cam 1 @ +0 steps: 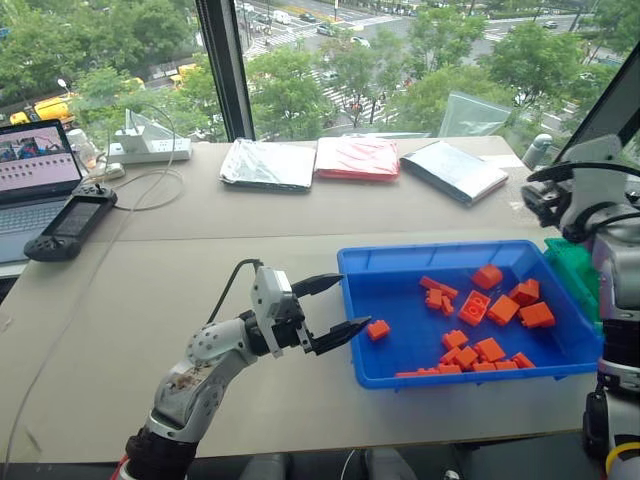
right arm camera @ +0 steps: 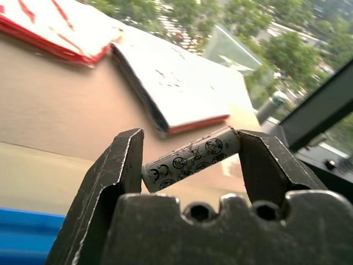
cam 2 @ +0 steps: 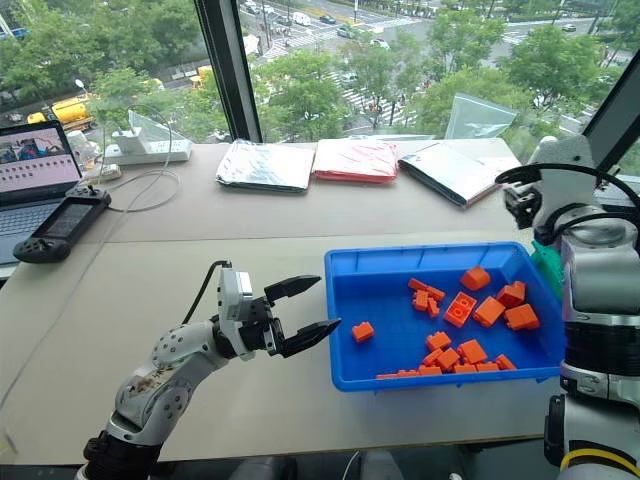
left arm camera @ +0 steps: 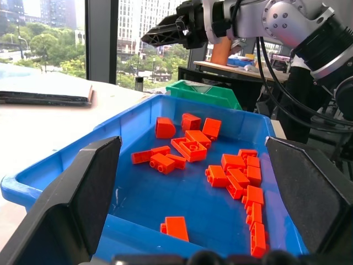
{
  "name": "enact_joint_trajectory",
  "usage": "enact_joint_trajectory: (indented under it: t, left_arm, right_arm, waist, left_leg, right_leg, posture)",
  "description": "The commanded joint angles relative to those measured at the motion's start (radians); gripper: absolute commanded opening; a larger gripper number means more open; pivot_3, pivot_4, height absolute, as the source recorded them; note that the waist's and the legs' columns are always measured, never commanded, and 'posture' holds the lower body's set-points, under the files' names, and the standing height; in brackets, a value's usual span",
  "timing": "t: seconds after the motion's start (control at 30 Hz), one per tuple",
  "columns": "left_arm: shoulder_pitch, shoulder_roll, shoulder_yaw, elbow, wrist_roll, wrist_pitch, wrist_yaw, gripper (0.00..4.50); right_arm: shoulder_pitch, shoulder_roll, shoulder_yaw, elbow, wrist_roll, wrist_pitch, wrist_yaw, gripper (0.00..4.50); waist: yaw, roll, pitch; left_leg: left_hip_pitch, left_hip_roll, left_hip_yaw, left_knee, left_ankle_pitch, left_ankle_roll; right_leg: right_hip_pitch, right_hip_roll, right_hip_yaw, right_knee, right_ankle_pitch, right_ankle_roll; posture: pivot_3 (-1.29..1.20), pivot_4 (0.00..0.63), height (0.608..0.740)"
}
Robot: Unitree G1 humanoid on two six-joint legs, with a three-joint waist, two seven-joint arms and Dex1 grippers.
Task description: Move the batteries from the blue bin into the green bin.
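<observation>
Right wrist view: right hand (right arm camera: 190,160) clamps a small grey cylindrical battery (right arm camera: 191,158) crosswise, one end against each black finger.
Right hand, place: raised at the far right corner of the wide, shallow bright-blue plastic bin (cam 1: 400,262), above the smaller dark-green plastic bin (cam 1: 572,268).
Green bin: on the tan surface (cam 1: 200,260), just beside the blue bin's right wall.
Blue bin, contents: scattered orange plastic bricks (cam 1: 500,308).
Left hand (cam 1: 333,308): fingers spread wide, holding nothing, just outside the blue bin's left wall, pointing at it.
</observation>
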Motion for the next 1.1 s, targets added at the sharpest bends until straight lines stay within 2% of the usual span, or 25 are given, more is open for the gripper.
enact_joint_trajectory:
  t: [0.03,0.1,0.17,0.23,0.27,0.53,0.6,0.77,0.83,0.87,0.93,1.0,1.1]
  left_arm:
    - [-0.011,-0.002,0.001,-0.018,-0.008,-0.005,-0.011,4.5]
    - [-0.009,-0.003,0.001,-0.019,-0.008,-0.006,-0.012,4.5]
    - [-0.008,-0.003,0.001,-0.019,-0.008,-0.007,-0.012,4.5]
    - [-0.007,-0.003,0.001,-0.02,-0.008,-0.007,-0.012,4.5]
    - [-0.007,-0.003,0.002,-0.02,-0.008,-0.007,-0.012,4.5]
    - [-0.006,-0.006,0.003,-0.016,-0.007,-0.012,-0.013,4.5]
    - [-0.006,-0.009,0.004,-0.009,-0.004,-0.018,-0.012,4.5]
    - [0.0,-0.012,0.007,-0.003,0.0,-0.027,-0.012,4.5]
    - [0.005,-0.013,0.009,-0.001,0.003,-0.032,-0.013,4.5]
    - [0.007,-0.013,0.01,0.0,0.005,-0.034,-0.013,4.5]
    - [0.01,-0.012,0.013,-0.001,0.007,-0.037,-0.013,4.5]
    - [0.011,-0.011,0.017,0.0,0.009,-0.038,-0.012,4.5]
    - [0.011,-0.011,0.02,0.002,0.008,-0.038,-0.014,4.5]
  right_arm:
    - [-0.009,-0.003,-0.073,-0.018,0.003,-0.012,-0.054,2.42]
    - [-0.008,0.005,-0.078,-0.024,0.015,-0.011,-0.052,2.42]
    - [-0.005,0.007,-0.081,-0.031,0.016,-0.011,-0.055,3.43]
    - [-0.004,0.014,-0.089,-0.04,0.021,-0.012,-0.055,3.9]
    - [-0.004,0.015,-0.089,-0.045,0.023,-0.01,-0.054,4.33]
    - [-0.026,0.019,-0.093,-0.068,0.039,-0.04,-0.065,4.42]
    - [-0.036,0.02,-0.059,-0.084,0.068,-0.087,-0.002,4.42]
    - [0.045,0.005,0.063,-0.227,0.204,-0.135,0.324,4.42]
    - [0.142,-0.028,0.11,-0.342,0.278,-0.117,0.484,4.42]
    - [0.239,-0.06,0.12,-0.446,0.348,-0.101,0.598,4.42]
    - [0.397,-0.118,0.096,-0.599,0.456,-0.065,0.754,4.42]
    - [0.561,-0.166,0.005,-0.71,0.578,-0.039,0.907,4.42]
    - [0.674,-0.192,-0.08,-0.765,0.683,-0.042,1.016,4.42]
  waist:
    - [0.001,0.0,0.0]
    - [0.001,0.0,0.0]
    - [0.001,0.0,0.0]
    - [0.001,0.0,0.0]
    - [0.001,0.0,0.0]
    - [0.002,0.0,0.0]
    - [0.002,0.0,0.0]
    - [-0.009,0.001,0.0]
    - [-0.005,0.0,0.0]
    - [0.001,0.0,0.0]
    - [0.017,0.0,0.0]
    - [0.028,0.001,0.0]
    - [0.029,0.001,0.0]
  left_leg:
    - [0.0,0.0,0.0,0.0,0.0,0.0]
    - [0.0,0.0,0.0,0.0,0.0,0.0]
    - [0.0,0.0,0.0,0.0,0.0,0.0]
    - [0.0,0.0,0.0,0.0,0.0,0.0]
    - [0.0,0.0,0.0,0.0,0.0,0.0]
    - [0.0,0.0,0.0,0.0,0.0,0.0]
    - [0.0,0.0,0.0,0.0,0.0,0.0]
    - [0.001,0.001,0.0,0.0,0.0,0.0]
    - [0.0,0.001,-0.001,0.0,0.0,0.0]
    - [0.0,0.001,-0.001,0.0,0.0,0.0]
    - [-0.001,0.001,-0.002,0.0,0.0,0.001]
    - [-0.003,0.001,-0.004,0.001,-0.001,0.001]
    - [-0.003,0.0,-0.004,0.003,-0.001,0.002]
  right_leg:
    - [0.0,0.0,0.0,0.0,0.0,0.0]
    - [0.0,0.0,0.0,0.0,0.0,0.0]
    - [0.001,0.0,0.0,0.0,0.0,0.0]
    - [0.0,0.0,0.0,0.0,0.0,0.0]
    - [0.0,0.0,0.0,0.0,0.0,0.0]
    - [0.0,0.0,0.0,0.0,0.0,0.0]
    - [0.0,0.0,0.0,0.0,0.0,0.0]
    - [0.0,0.001,0.0,0.0,0.0,0.0]
    - [0.001,0.001,-0.001,0.0,0.0,0.0]
    - [0.001,0.001,-0.001,-0.001,0.0,0.0]
    - [0.002,0.0,-0.002,-0.002,0.0,0.0]
    - [0.002,-0.001,-0.003,-0.002,-0.001,0.001]
    - [0.002,-0.002,-0.002,-0.003,0.0,0.002]
  posture:
    - [0.0,0.15,0.74]
    - [0.0,0.15,0.74]
    - [0.0,0.15,0.74]
    - [0.0,0.15,0.74]
    - [0.0,0.15,0.74]
    - [0.0,0.15,0.74]
    - [0.0,0.15,0.74]
    - [0.0,0.15,0.74]
    - [0.0,0.15,0.74]
    - [0.0,0.15,0.74]
    - [0.0,0.15,0.74]
    - [0.0,0.15,0.74]
    - [0.0,0.15,0.74]
